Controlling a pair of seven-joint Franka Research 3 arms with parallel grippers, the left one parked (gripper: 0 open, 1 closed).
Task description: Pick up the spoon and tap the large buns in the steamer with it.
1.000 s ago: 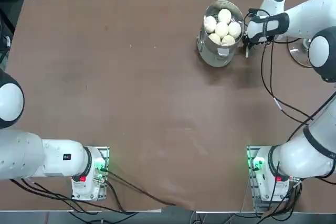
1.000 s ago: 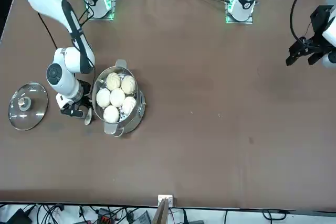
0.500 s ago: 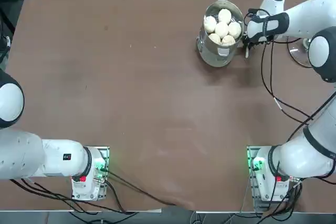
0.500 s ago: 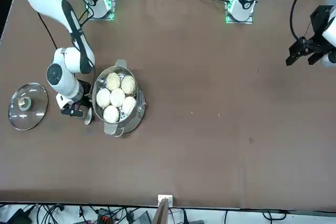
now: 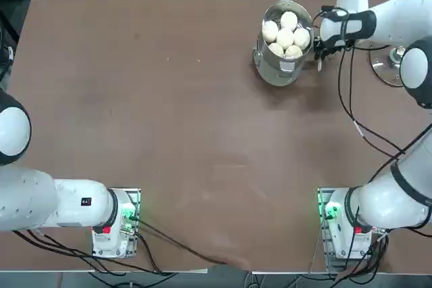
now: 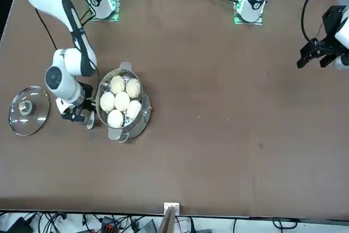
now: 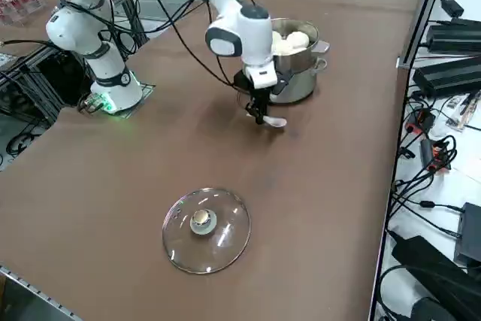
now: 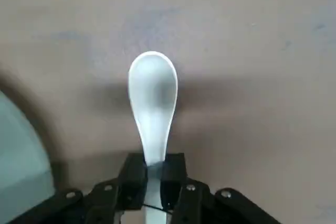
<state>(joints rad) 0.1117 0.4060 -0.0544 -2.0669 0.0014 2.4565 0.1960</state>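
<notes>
My right gripper point(image 8: 153, 169) is shut on the handle of the small white spoon point(image 8: 153, 98), whose bowl points away from the fingers just above the brown table. In the right side view the gripper point(image 7: 260, 114) hangs beside the shiny steamer point(image 7: 297, 84) with the spoon point(image 7: 274, 120) sticking out low. From overhead the gripper point(image 5: 320, 55) and spoon point(image 5: 318, 65) are just right of the steamer point(image 5: 280, 69). Several large white buns point(image 5: 285, 37) fill the steamer, also seen as buns point(image 6: 121, 101) from the front.
A round glass lid point(image 7: 207, 229) with a metal knob lies flat on the table on the far side of the gripper from the steamer; the same lid point(image 6: 26, 110) shows in the front view. Cables and power bricks lie beyond the table edge.
The right gripper has risen a little beside the steamer, carrying the spoon with it. Steamer, buns and lid have not moved.
</notes>
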